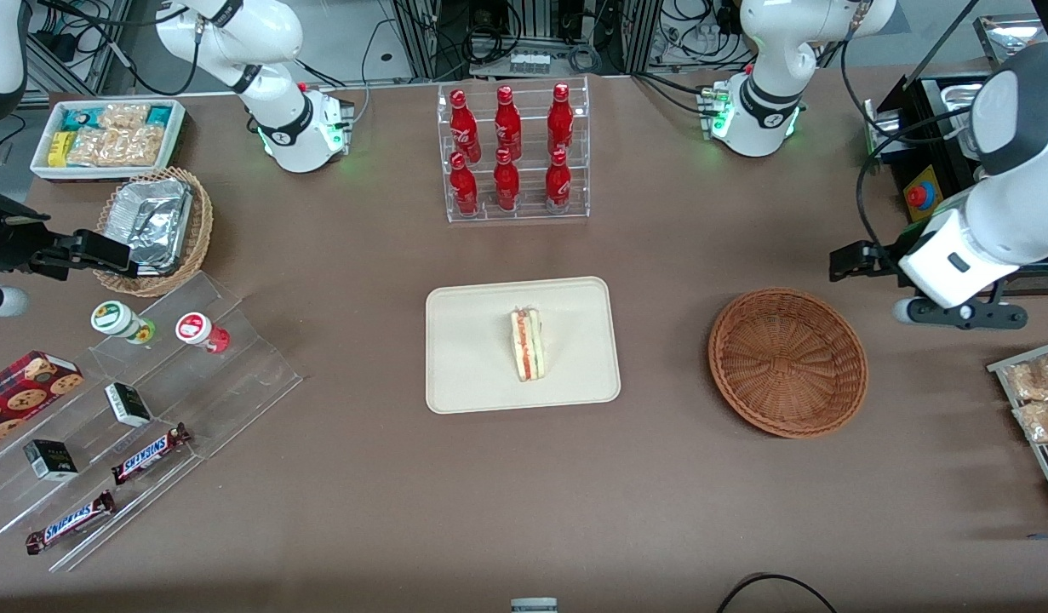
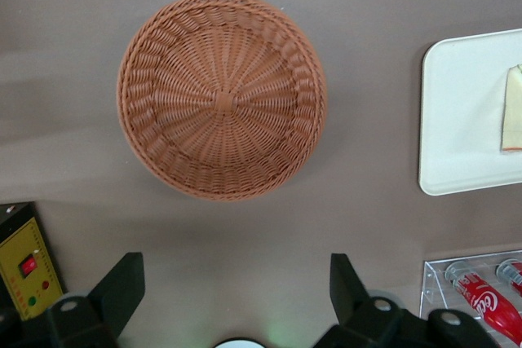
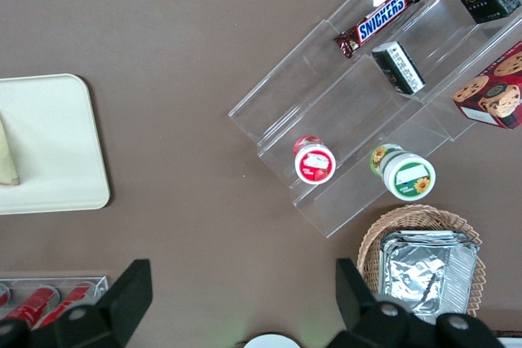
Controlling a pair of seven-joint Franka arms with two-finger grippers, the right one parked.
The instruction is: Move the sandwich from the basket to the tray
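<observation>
Beige tray [image 1: 472, 358] carries the sandwich [image 1: 526, 344]; the wicker basket [image 1: 787, 362] holds nothing.

Pale bread with red and green filling stands on edge near the tray's middle, its long axis running from the end nearer the front camera toward the rack of red cola bottles [image 1: 512, 153], the filling layers facing up. The reddish-brown basket sits on the brown worktop [image 1: 660, 477] beside the tray, toward the working arm's end, apart from it. The left arm's end effector [image 1: 847, 260] hangs above the worktop, farther from the front camera than the basket; in the wrist view its two black fingers [image 2: 118, 291] are spread wide with nothing between them, and the basket [image 2: 222, 94] and a tray edge [image 2: 457, 120] with the sandwich's corner [image 2: 512, 107] show below.
</observation>
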